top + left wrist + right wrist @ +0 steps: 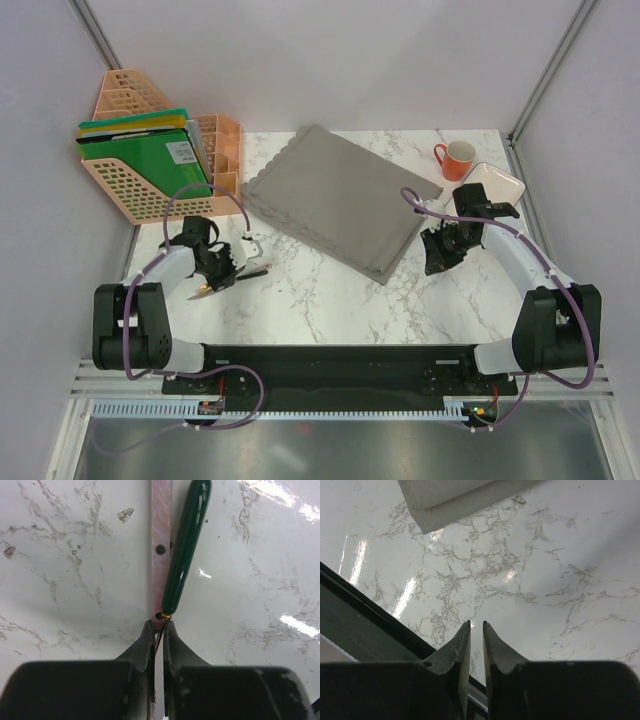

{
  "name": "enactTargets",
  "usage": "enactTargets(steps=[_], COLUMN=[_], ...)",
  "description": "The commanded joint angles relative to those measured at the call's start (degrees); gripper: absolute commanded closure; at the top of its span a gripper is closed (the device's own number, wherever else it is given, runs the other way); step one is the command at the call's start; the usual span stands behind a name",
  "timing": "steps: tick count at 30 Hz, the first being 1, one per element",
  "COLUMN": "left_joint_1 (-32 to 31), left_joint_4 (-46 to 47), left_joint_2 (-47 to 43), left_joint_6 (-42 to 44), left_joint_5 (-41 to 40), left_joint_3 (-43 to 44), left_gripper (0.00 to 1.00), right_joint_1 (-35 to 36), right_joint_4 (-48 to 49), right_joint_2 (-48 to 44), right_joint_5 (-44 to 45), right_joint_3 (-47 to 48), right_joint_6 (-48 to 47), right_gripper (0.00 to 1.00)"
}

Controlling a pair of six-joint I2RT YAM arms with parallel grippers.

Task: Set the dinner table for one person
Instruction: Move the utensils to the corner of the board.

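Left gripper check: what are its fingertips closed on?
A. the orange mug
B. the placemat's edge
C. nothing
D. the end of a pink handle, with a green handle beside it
D: the left wrist view shows the left gripper pinching the near end of the pink handle, with the green handle lying alongside it.

Bright overhead light, glare streaks on dinner table [250, 580], soft shadows, fingers [457, 650] blurred

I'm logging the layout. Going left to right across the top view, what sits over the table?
File rack → left gripper, shut on cutlery → placemat → mug → plate.
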Motion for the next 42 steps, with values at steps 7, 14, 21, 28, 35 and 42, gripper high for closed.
enactTargets(steps=[7, 14, 21, 28, 35, 42], left_joint_1=[1.29, 6.2, 14.21, 22.81, 31.77, 33.2], left_joint_4=[1.55, -1.61, -5.13, -7.15, -10.67, -11.55], left_joint_2=[2.37, 2.02, 0.79, 2.55, 3.43, 2.2], left_joint_6=[-0.34, 1.24, 5.63, 10.55, 14.51, 15.66], left_joint_5=[-5.29, -6.62, -4.86, -4.33, -1.35, 1.03], left_joint_3=[-5.56, -5.21, -4.41, -2.49, -0.02, -0.02], left_gripper=[0.98, 0.98, 0.98, 0.98, 0.98, 0.96], right_joint_1=[-0.05, -0.14, -0.14, -0.14, -0.14, -0.05], right_joint_4=[-0.97, -1.94, -2.47, -4.14, -3.0, -2.47], right_joint_2=[-2.02, -3.69, -3.43, -2.99, -3.78, -3.08], right_joint_5=[-0.01, 0.87, 0.87, -0.63, 0.43, -0.1], right_joint_3=[1.6, 2.03, 2.39, 2.82, 2.47, 2.21], right_joint_6=[-1.14, -2.02, -2.46, -3.95, -3.52, -3.52], right_gripper=[0.78, 0.77, 0.77, 0.87, 0.53, 0.46])
